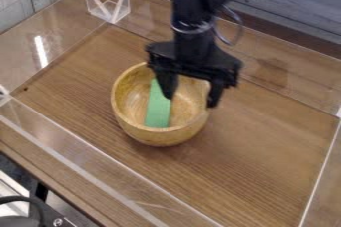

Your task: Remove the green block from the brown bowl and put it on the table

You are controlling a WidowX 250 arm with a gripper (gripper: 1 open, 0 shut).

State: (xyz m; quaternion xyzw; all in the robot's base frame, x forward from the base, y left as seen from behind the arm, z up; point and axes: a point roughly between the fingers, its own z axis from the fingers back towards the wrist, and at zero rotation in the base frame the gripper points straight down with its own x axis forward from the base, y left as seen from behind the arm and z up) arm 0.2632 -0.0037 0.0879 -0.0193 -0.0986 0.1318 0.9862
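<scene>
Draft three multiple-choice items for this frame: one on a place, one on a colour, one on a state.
1. Where is the flat bright green block?
A. On the dark wood-grain table
B. Inside the round tan wooden bowl
C. Between the gripper's fingers

2. What colour is the bowl?
A. Light tan-brown
B. White
C. Blue

3. How do the black gripper's jaws stand?
A. Shut on the block
B. Shut, empty
C. Open

Key: 1 B, the block lies against the bowl's inner floor; 2 A, its thick walls show pale wood; 3 C, the two fingers are spread apart over the bowl, the block unheld.
</scene>
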